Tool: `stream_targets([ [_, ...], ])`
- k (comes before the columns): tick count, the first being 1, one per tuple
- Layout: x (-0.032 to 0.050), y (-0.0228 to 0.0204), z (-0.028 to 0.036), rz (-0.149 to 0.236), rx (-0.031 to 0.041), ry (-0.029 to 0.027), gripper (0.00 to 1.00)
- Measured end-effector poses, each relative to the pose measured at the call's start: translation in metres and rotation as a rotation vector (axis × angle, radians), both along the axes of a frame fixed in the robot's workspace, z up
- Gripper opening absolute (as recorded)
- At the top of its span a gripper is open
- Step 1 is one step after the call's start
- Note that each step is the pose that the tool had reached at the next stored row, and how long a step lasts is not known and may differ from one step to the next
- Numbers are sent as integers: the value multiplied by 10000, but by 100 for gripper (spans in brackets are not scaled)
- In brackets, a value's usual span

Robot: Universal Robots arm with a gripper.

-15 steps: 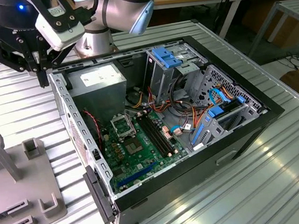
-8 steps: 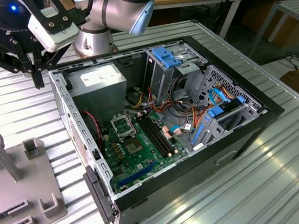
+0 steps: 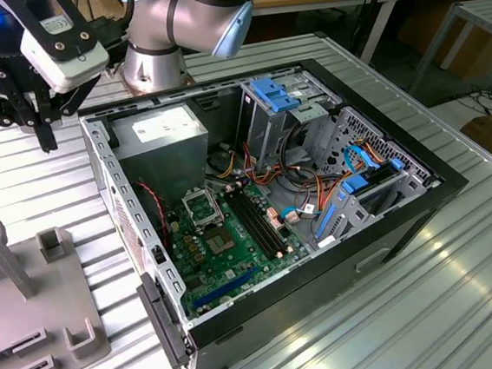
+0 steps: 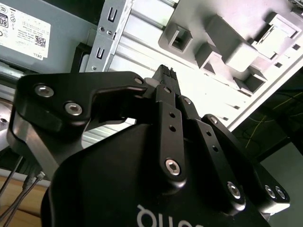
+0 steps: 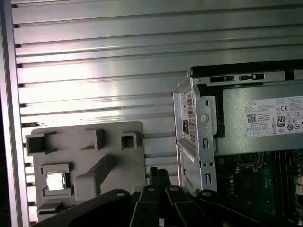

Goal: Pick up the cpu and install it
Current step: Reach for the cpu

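Pickup is not yet made: the cpu (image 5: 55, 181) lies flat in its pocket on the grey holder (image 5: 109, 142) on the bench (image 5: 94, 56), well apart from the socket (image 3: 202, 208). My fingers (image 5: 160, 176) are pressed together, empty, beside the holder. Metal top faces up; being square, the cpu has no long axis

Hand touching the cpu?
Apart. The first wrist view shows the cpu in the grey fixture, well clear of the hand.
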State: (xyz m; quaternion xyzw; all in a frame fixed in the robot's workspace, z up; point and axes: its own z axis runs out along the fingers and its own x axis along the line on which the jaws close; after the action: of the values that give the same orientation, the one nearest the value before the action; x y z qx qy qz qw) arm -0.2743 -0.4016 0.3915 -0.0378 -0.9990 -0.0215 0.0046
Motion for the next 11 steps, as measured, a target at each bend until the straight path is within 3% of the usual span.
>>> stream_targets([
  [11, -81, -21, -5, 0, -1, 1, 11],
])
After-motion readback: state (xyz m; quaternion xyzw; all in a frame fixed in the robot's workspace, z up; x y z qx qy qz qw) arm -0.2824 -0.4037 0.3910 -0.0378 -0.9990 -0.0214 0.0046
